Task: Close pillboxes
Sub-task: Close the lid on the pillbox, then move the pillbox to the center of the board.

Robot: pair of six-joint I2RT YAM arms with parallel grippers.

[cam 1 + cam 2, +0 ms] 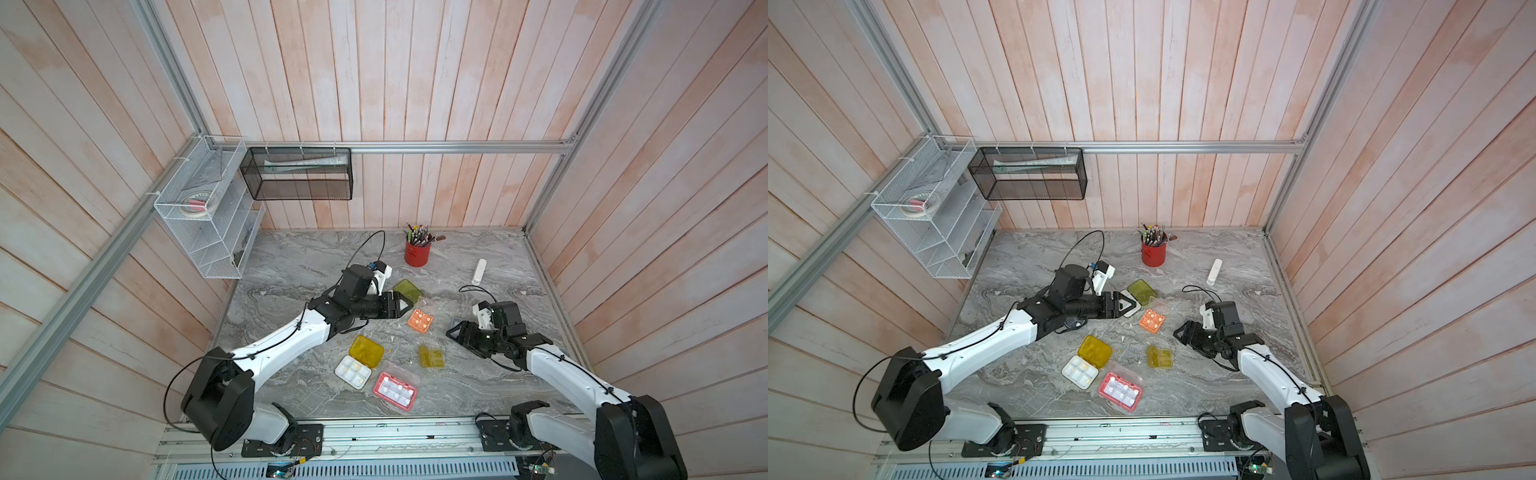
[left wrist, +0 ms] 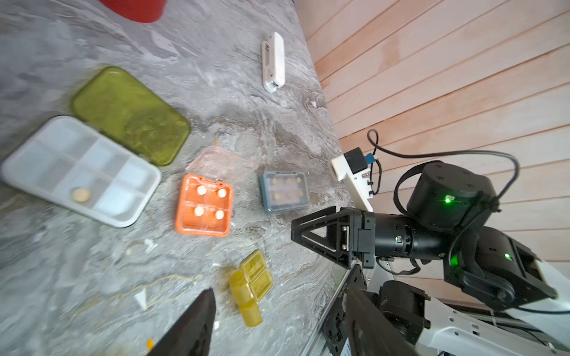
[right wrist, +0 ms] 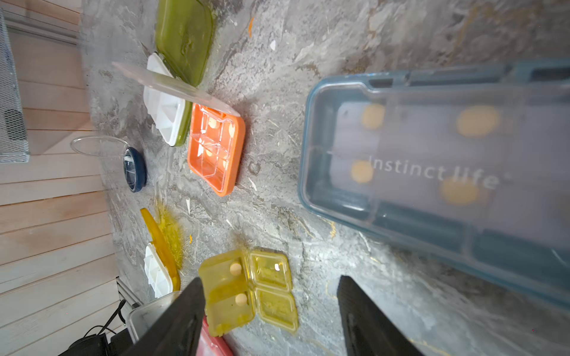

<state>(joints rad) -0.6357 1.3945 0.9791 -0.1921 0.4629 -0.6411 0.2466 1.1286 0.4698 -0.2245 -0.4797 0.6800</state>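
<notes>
Left claw (image 1: 398, 305) and right claw (image 1: 456, 330) are held wide, nothing gripped. Left is positioned at the lime-olive pillbox (image 1: 408, 290), right just beside the light blue pillbox (image 2: 284, 191). The orange pillbox (image 1: 420, 321) is seen open on the tabletop (image 1: 478, 374).

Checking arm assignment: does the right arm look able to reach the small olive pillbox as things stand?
Probably yes: the right gripper is open and empty, and the small olive pillbox lies close by with nothing between.

On the grey-veined tabletop (image 1: 291, 257) are an orange pillbox (image 1: 419, 321), a pink-red pillbox (image 1: 395, 390), a red cup (image 1: 417, 254).
</notes>
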